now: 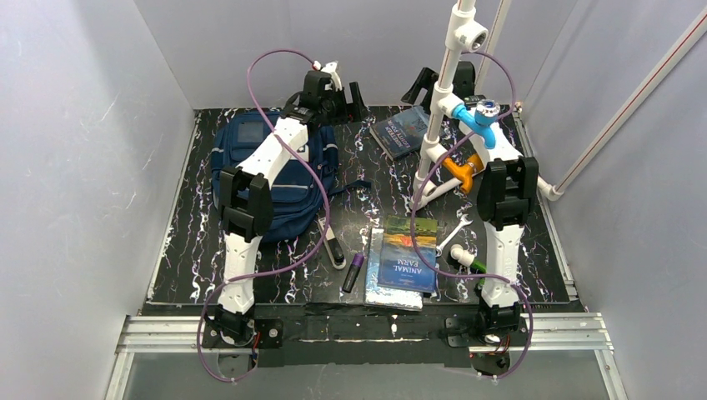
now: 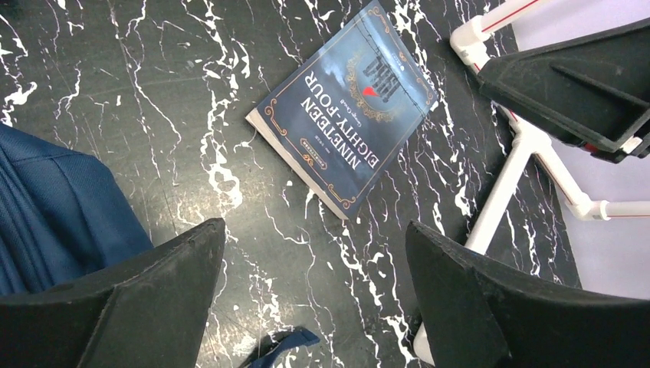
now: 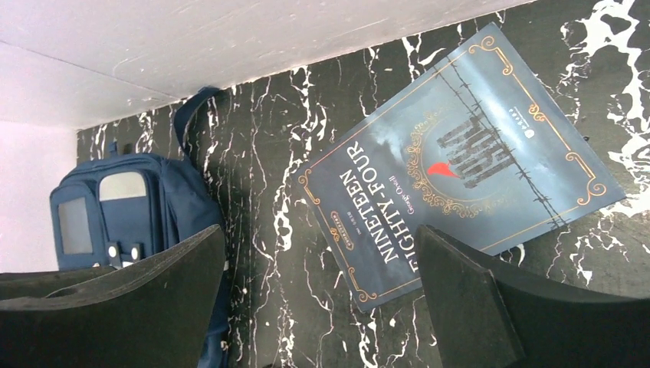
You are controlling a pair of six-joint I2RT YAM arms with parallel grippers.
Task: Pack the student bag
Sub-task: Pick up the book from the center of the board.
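As both jaws gape, student bag [image 1: 288,196] leftward.

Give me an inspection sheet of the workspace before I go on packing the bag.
Surface: black marbled mat, flat.
Job's things: student bag lying far left, partly under the left arm; opening not visible.
Clutter: Nineteen Eighty-Four book lying flat; Animal Farm book; purple marker; wrench; white pipe frame.
Grippers: left gripper open, empty; right gripper open, empty.
Cables: purple cables looping along both arms.
Surroundings: pale walls on three sides.
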